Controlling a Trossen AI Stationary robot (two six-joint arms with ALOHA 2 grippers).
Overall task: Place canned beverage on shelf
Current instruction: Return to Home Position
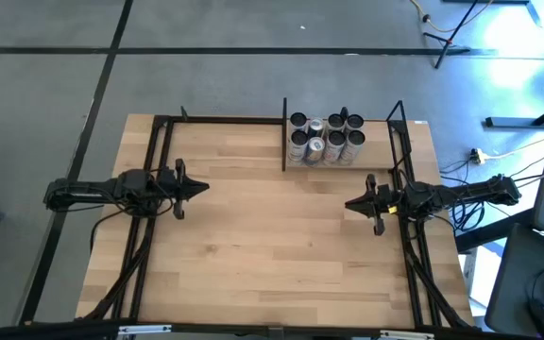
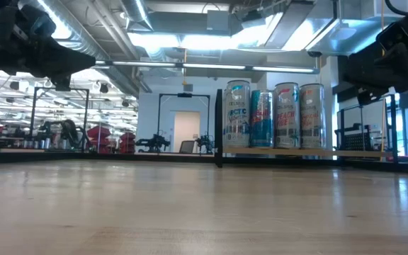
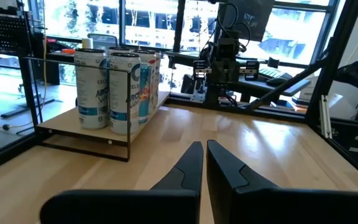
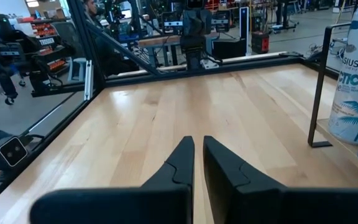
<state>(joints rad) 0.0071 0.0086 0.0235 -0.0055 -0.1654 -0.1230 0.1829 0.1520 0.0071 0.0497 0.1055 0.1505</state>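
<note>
Table from above: 8 cans (image 1: 335,140) in 2 rows of 4, upright on the shelf (image 1: 374,153) at the far edge, right of centre. Left gripper (image 1: 204,186) over the table's left side, right gripper (image 1: 350,202) over its right side, well apart from the shelf. Both closed to a narrow slit, holding nothing.

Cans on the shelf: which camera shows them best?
The low view: the cans stand upright on the shelf, side-on, labels facing the camera. The high view shows their tops, in two rows. The left wrist view shows them at an angle; the right wrist view catches only part of them.
</note>
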